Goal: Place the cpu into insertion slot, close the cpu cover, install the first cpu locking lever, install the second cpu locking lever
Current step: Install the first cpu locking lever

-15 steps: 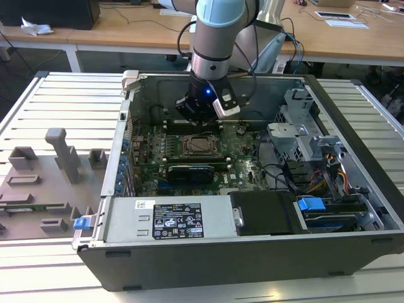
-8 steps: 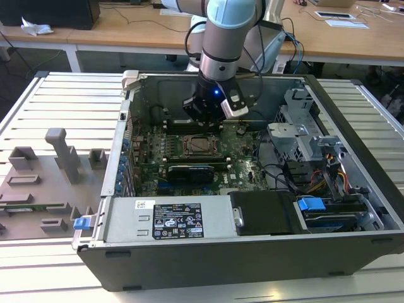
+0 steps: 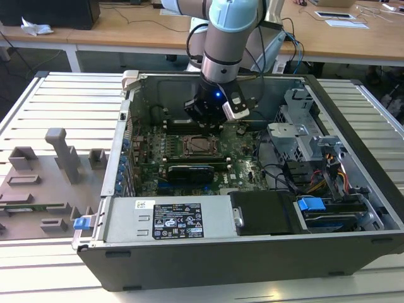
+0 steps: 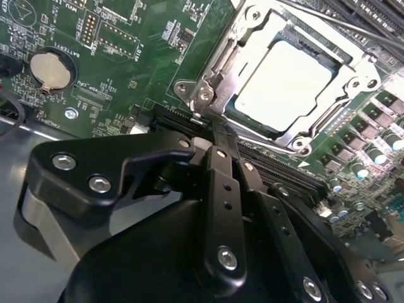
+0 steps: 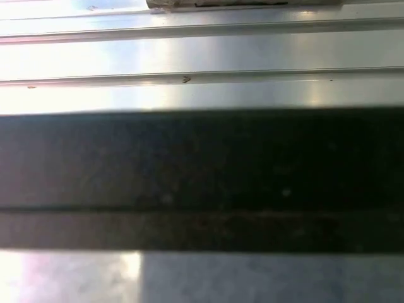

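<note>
The cpu (image 4: 284,85) lies flat in the insertion slot (image 3: 201,145), its pale metal top showing through the window of the cpu cover (image 4: 252,39). The cover lies down over the chip. A thin lever rod (image 4: 328,24) runs along the far side of the socket. In the second wrist view my gripper (image 4: 213,129) hangs just off the socket's near corner, its black fingers (image 4: 224,189) pressed together with nothing between them. In the exterior view the gripper (image 3: 207,121) hovers low inside the open computer case, just behind the socket.
A coin battery (image 4: 50,69) and black memory slots (image 4: 284,169) flank the socket. The power supply (image 3: 170,221), a drive cage (image 3: 303,136) and cables crowd the case. Grey fixture blocks (image 3: 44,183) stand at the exterior view's left. The first wrist view has ribbed metal table (image 5: 202,57).
</note>
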`<act>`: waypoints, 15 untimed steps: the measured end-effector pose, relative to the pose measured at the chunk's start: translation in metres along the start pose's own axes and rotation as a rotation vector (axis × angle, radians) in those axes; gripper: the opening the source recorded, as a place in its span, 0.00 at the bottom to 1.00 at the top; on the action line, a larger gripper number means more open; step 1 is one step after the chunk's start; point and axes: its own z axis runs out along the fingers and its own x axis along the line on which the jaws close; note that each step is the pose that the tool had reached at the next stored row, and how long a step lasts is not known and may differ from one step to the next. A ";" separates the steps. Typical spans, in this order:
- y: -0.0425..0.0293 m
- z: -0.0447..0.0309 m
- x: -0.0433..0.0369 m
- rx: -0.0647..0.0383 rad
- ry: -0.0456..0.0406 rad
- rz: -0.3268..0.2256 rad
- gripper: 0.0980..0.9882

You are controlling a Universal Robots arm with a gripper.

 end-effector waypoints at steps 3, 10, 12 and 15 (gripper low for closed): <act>0.0001 -0.0017 0.0001 0.000 -0.0001 0.000 0.01; -0.0105 0.0003 -0.0002 0.001 0.0022 0.000 0.01; -0.0104 0.0007 -0.0005 -0.001 0.0024 0.000 0.01; -0.0081 0.0014 -0.0009 -0.026 0.0017 -0.002 0.01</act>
